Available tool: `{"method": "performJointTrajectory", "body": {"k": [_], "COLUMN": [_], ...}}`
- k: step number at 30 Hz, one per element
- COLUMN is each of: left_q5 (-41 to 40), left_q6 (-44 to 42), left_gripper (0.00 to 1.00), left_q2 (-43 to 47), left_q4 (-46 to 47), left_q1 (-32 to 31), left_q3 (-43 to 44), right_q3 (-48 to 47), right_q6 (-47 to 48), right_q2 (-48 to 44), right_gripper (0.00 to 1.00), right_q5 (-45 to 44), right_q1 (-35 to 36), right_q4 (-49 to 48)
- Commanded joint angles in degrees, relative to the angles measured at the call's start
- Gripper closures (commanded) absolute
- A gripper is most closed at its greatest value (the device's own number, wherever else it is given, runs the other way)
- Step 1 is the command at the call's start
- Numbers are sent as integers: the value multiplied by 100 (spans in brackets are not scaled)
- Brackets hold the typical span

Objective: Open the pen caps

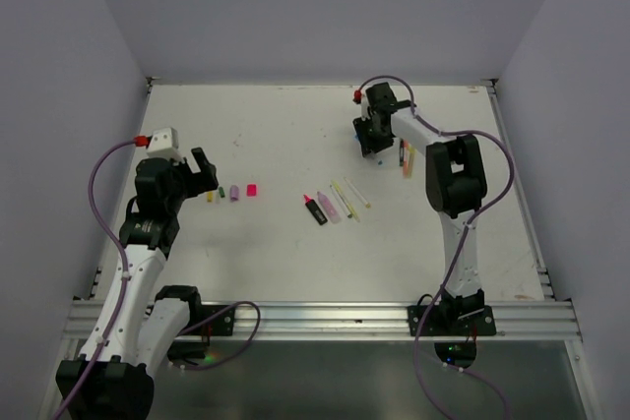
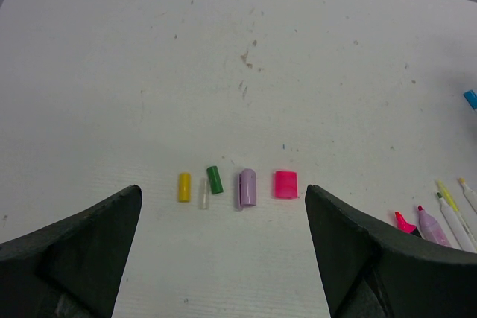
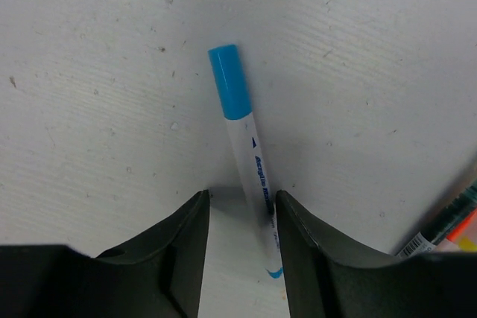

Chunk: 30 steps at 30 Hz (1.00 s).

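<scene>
The right gripper (image 3: 241, 196) straddles the white pen (image 3: 251, 153), jaws narrowed but not pinching; its blue cap (image 3: 229, 83) points toward 11 o'clock. Closing off-centre could roll the pen away. The left gripper (image 2: 222, 188), jaws spread, hovers above loose caps (image 2: 248, 187).

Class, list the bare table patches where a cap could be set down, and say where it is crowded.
Bare: the far stretch beyond the cap row, and the wide near stretch before the rail. Crowded: the central pens and the pen cluster at far right.
</scene>
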<state>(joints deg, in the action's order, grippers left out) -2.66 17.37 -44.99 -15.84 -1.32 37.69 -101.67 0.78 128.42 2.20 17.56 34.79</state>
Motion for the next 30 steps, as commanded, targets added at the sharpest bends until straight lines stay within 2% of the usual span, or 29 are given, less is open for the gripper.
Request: {"method": "performJointTrajectory", "body": {"k": [1,3,5,6,9,11,21,26,30], "left_q5": [177,239,396,519,1001,1318,2761,2850,2404], "left_q6": [-119,-119,-119,-111,-41,56,1215,1778,1963], "left_gripper": [6,6,6,6,6,6,6,7,12], "left_q2": [26,43,52,52,35,8,-273,-413,-519], "left_q4": [274,291,300,344,510,564,1178,1783,1944], "left_q1": [-35,-35,-35,-35,-35,-35,-43,-254,-762], "left_q3": [-8,-16,-16,-25,-95,-78,116,194,370], "right_q3": [-82,67,191,322,585,770,2518,3055,3398], "right_q6": [160,151,125,98,-24,-77,-929,-1088,-1316], "right_q2": [157,131,69,17,-220,-510,-2608,-3436,-3920], "right_gripper": [58,69,76,84,95,99,100,100,100], "right_q5": [-158,-193,-211,-211,-80,-44,395,597,790], "right_q1": [116,212,335,388,555,695,1337,1952,2374], "right_q4": [230,195,91,38,-165,-419,-1974,-2651,-3214]}}
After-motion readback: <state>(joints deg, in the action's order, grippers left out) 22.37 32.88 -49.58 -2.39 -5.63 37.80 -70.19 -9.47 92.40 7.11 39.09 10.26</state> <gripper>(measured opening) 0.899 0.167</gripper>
